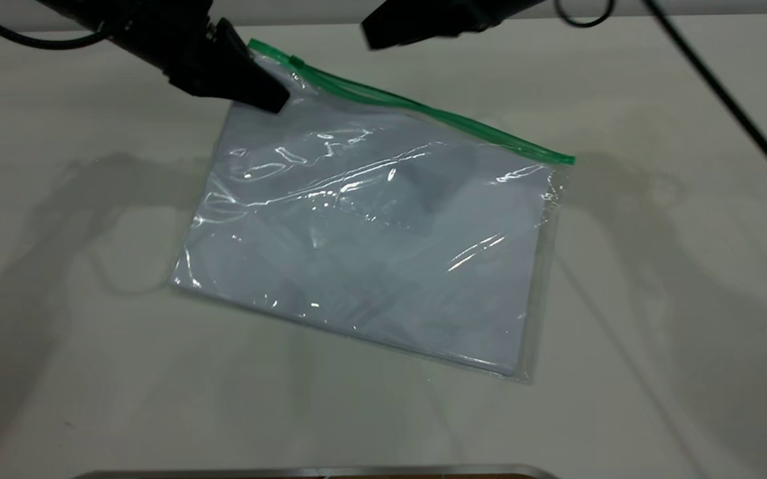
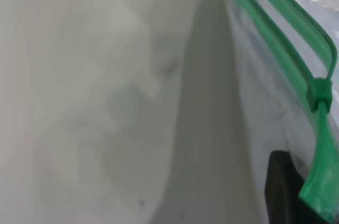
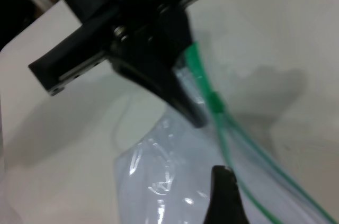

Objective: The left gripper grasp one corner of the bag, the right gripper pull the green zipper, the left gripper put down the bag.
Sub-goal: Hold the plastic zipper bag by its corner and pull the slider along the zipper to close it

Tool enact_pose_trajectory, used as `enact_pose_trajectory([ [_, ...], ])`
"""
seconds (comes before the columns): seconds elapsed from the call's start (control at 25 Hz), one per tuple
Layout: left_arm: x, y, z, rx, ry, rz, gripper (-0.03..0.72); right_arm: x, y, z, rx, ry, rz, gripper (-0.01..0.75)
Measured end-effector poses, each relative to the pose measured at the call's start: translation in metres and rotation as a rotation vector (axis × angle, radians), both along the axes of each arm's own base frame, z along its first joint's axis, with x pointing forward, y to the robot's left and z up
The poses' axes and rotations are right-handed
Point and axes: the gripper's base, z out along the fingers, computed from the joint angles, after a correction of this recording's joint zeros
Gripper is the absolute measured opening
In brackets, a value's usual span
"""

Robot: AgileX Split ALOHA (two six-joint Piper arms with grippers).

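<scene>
The bag [image 1: 370,253], a clear pouch with white sheets, lies slanted on the table, its green edge [image 1: 423,110] at the far side. My left gripper [image 1: 267,96] is shut on the bag's far left corner, beside the end of the green strip [image 2: 318,192]. The green zipper [image 1: 297,62] sits on the strip close to that corner. It also shows in the left wrist view [image 2: 320,94] and the right wrist view [image 3: 216,102]. My right gripper [image 1: 373,36] hovers above the table just beyond the green edge, to the right of the zipper and apart from it.
The pale table [image 1: 656,299] surrounds the bag with open surface on all sides. A black cable [image 1: 729,100] runs diagonally across the far right. A metal edge [image 1: 316,472] shows at the near side.
</scene>
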Motion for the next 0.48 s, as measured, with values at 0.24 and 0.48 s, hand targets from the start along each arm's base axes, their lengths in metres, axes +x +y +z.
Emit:
enact_pose_trajectory([
  [0.24, 0.005, -0.007, 0.000, 0.006, -0.065, 0.029, 0.059, 0.002, 0.028, -0.002, -0.060, -0.099, -0.002, 0.580],
  [0.48, 0.004, -0.019, -0.001, 0.025, -0.107, 0.004, 0.059, 0.006, 0.030, -0.001, -0.054, -0.104, -0.052, 0.580],
])
